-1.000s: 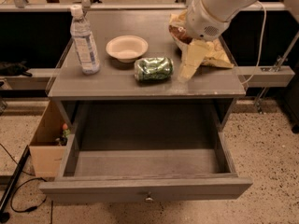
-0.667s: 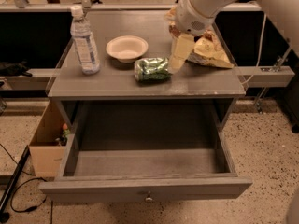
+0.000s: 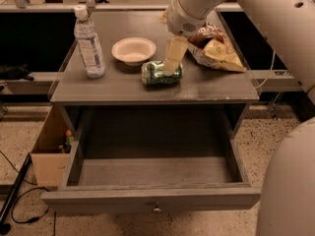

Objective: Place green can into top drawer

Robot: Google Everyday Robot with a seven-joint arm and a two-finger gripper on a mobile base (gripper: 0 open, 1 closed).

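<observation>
The green can (image 3: pixel 158 73) lies on its side on the grey tabletop (image 3: pixel 216 85), just in front of a white bowl. My gripper (image 3: pixel 172 62) comes down from the upper right and its pale fingers (image 3: pixel 174 53) hang right over the can's right half, at or just above its top. The top drawer (image 3: pixel 152 200) is pulled wide open below the tabletop, its knob (image 3: pixel 156 209) facing front, with nothing inside.
A clear water bottle (image 3: pixel 88 42) stands at the table's left. A white bowl (image 3: pixel 133 50) sits behind the can. A crumpled chip bag (image 3: pixel 216 48) lies at the right. A cardboard box (image 3: pixel 49 154) stands on the floor at the left. My arm fills the right edge.
My gripper has moved left from over the chip bag and down to just above the can. The can, bottle and drawer have not moved.
</observation>
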